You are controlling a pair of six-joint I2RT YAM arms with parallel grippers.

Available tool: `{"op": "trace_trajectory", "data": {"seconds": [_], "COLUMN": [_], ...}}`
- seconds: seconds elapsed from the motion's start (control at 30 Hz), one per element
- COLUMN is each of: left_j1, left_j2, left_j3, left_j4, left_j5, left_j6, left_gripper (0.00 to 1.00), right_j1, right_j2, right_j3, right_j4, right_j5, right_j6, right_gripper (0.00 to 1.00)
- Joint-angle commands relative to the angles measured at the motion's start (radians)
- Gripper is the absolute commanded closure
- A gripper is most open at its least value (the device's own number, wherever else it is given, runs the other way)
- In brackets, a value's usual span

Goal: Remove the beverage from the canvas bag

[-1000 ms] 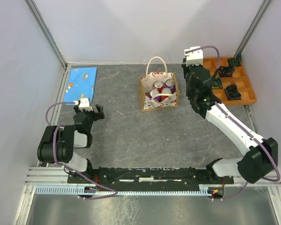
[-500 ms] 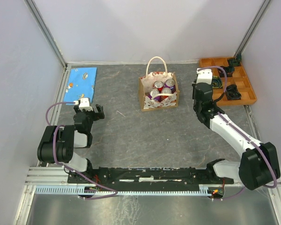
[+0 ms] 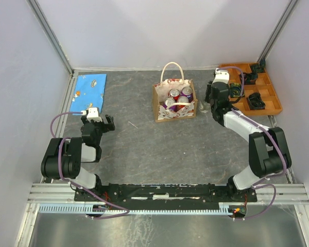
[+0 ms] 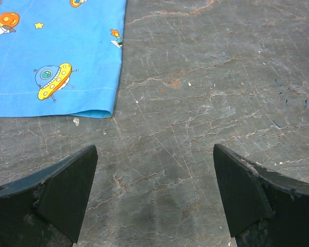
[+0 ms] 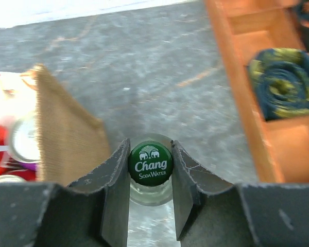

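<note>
Left end of the worktop (image 4: 206,77): a blue cloth (image 4: 51,51), and near it the left pincer (image 4: 154,159), spread wide and empty. Centre: canvas bag (image 3: 174,112) with cans (image 3: 180,94) inside. Just outside its right wall is the bottle (image 5: 150,163), upright, long axis vertical, green cap up, pinched at the cap by the right pincer (image 5: 150,148). Right: orange tray (image 5: 247,103); best to set the bottle down plumb, away from the bag wall, before parting the fingers.
</note>
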Motion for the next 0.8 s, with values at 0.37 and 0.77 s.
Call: {"op": "trace_trajectory", "data": {"seconds": [0.37,0.77], "left_j1": [-0.005,-0.005], "left_j2": [-0.005,-0.005], "left_j3": [0.022,0.022], "left_j4": [0.032,0.033], "left_j5": [-0.009,-0.010], "left_j6": [0.043,0.043], "left_gripper": [0.01,0.01], "right_j1": [0.134,0.252], "right_j2": [0.106,0.097], "right_j3": [0.317,0.372], "right_j4": [0.004,-0.162], "right_j5": [-0.507,-0.192], "right_j6": [0.147,-0.036], "right_gripper": [1.00,1.00]}}
